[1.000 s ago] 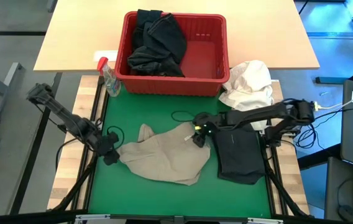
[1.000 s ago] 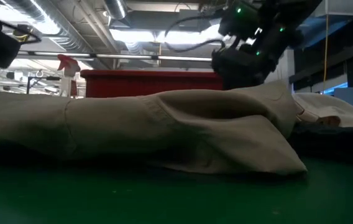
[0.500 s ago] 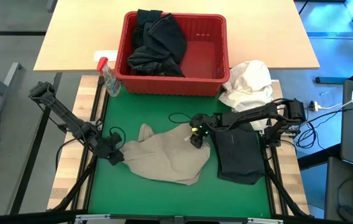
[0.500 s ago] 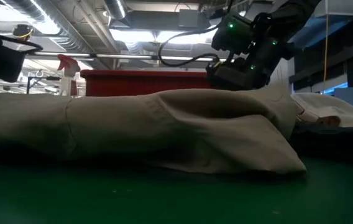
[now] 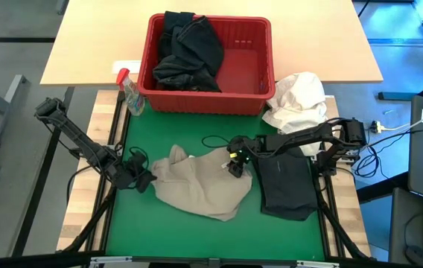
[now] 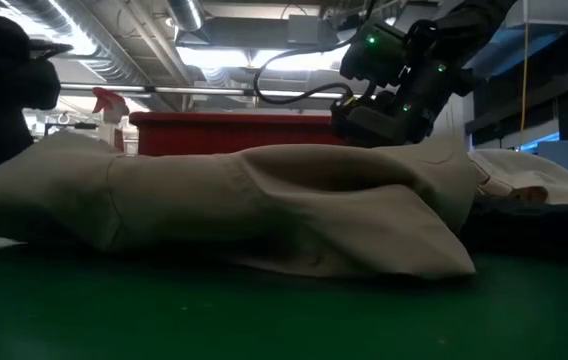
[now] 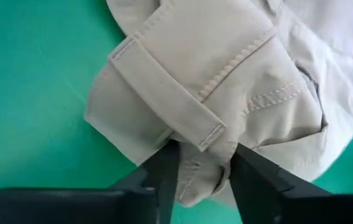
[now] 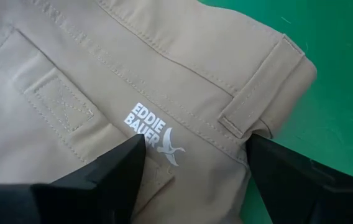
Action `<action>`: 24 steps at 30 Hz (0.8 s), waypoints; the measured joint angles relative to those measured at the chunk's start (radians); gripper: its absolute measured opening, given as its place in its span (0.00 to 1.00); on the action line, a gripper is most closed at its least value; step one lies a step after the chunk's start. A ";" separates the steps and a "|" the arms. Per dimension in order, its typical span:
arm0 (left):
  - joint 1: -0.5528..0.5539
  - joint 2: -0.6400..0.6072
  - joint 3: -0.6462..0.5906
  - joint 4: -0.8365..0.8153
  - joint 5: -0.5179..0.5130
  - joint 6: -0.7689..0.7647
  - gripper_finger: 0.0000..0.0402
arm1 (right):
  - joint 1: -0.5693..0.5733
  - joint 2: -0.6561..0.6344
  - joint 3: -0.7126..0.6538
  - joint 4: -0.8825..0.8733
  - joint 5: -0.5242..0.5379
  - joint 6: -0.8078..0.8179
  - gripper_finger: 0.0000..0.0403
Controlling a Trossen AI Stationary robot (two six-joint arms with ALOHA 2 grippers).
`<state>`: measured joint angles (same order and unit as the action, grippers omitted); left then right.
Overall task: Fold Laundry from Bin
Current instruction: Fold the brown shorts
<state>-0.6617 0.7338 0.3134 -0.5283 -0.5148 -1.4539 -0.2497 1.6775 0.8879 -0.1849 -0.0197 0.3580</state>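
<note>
A khaki garment lies crumpled on the green mat. My left gripper is shut on its left end, which shows bunched in the left wrist view. My right gripper stands open over the garment's far right corner, its fingers either side of the waistband's printed label. Right of the khaki garment lies a folded black garment. The red bin stands on the far table with dark laundry piled in its left half. My left gripper pinches a bunched fold of the khaki waistband between its two fingers, just below a belt loop. The fingers slant down from the table's left side. Several layers look gathered there; the rest of the garment lies on the mat. My right gripper is down at the waistband by the label; whether its fingers touch the cloth I cannot tell.
A white cloth bundle sits right of the bin, at the mat's far right corner. A clear spray bottle with a red top stands by the bin's left side. Bare green mat lies near the front edge.
My left gripper has gone down and toward the table's right, into the garment's left end, and has turned about. That end has been pushed rightward into a bunch and stands higher than before. My right gripper has sunk a little onto the far right corner.
</note>
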 joint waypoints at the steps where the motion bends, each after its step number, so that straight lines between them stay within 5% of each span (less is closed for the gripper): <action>1: 0.000 0.000 0.000 -0.001 -0.017 0.006 0.28 | 0.000 0.000 0.000 -0.002 -0.005 0.001 0.69; 15: 0.000 0.000 0.000 -0.002 -0.055 0.119 0.03 | 0.000 0.000 0.000 0.005 0.019 -0.002 0.69; 24: 0.000 -0.001 0.000 -0.028 -0.052 0.184 0.01 | -0.017 -0.102 0.033 -0.108 0.020 -0.026 0.69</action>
<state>-0.6617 0.7330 0.3134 -0.5564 -0.5666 -1.2701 -0.2667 1.5760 0.9207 -0.2934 0.0004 0.3316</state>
